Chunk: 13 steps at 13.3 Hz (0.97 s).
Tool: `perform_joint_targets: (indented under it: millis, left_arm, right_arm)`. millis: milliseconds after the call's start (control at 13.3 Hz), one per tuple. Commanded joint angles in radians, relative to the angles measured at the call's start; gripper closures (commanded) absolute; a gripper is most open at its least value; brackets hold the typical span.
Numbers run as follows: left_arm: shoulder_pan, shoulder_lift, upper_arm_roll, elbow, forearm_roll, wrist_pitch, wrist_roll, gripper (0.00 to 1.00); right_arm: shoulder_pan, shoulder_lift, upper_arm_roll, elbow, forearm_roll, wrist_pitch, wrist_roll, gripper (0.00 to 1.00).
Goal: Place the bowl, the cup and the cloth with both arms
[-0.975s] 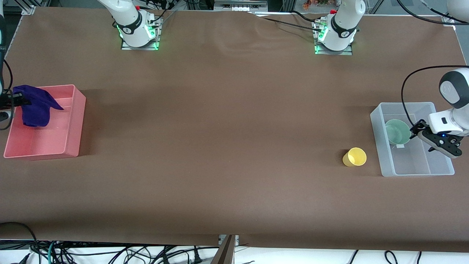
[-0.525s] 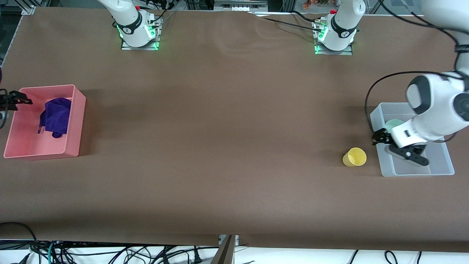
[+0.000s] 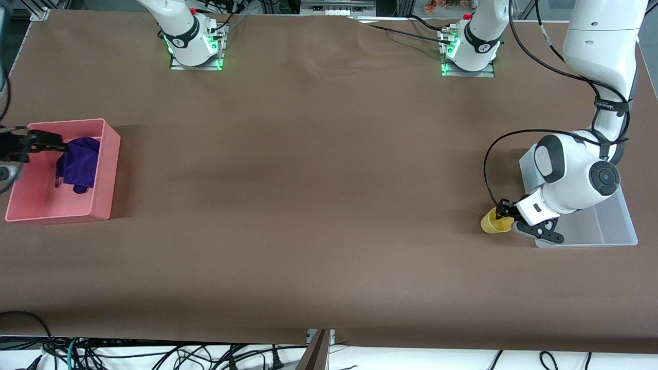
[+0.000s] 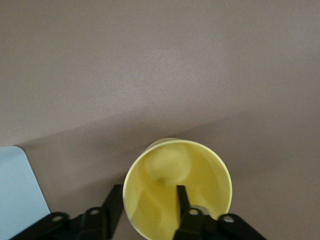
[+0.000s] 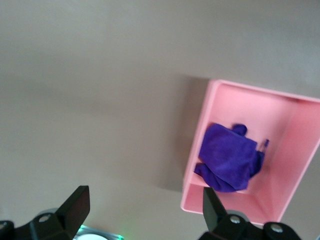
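Note:
The yellow cup stands on the table beside the clear bin, toward the left arm's end. My left gripper is open at the cup's rim. In the left wrist view the cup fills the lower middle, with one finger inside it and one finger outside its wall; the left gripper straddles that wall. The bowl is hidden by the left arm. The purple cloth lies in the pink bin. My right gripper is open and empty over that bin's edge. The right wrist view shows the right gripper, the cloth and the pink bin.
The brown table spreads bare between the two bins. The arm bases stand along the edge farthest from the front camera. A corner of the clear bin shows in the left wrist view. Cables hang below the near table edge.
The right gripper let the cloth go into the pink bin and now hovers open. The left gripper left the bowl in the clear bin and moved to the yellow cup's rim.

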Motion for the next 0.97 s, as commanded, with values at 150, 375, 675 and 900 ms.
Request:
perform_joint_targets:
  millis: [150, 375, 675, 900]
  left_arm:
    - [-0.009, -0.043, 0.014, 0.037, 0.025, -0.034, 0.008, 1.0]
    - [0.009, -0.091, 0.012, 0.058, 0.198, -0.112, 0.008, 1.0]
    - [0.078, -0.2, 0.017, 0.139, 0.206, -0.426, 0.121, 1.0]
    - [0.156, -0.223, 0.061, 0.129, 0.229, -0.447, 0.363, 1.0]
  right_arm:
    - [-0.023, -0.101, 0.056, 0.018, -0.009, 0.079, 0.017, 0.0]
    - [-0.027, -0.138, 0.079, -0.002, -0.043, 0.05, 0.032, 0.0]
    - [-0.027, -0.146, 0.116, 0.0, -0.029, -0.031, 0.227, 0.0]
    - [-0.027, -0.135, 0.117, 0.01, -0.028, -0.057, 0.225, 0.0]
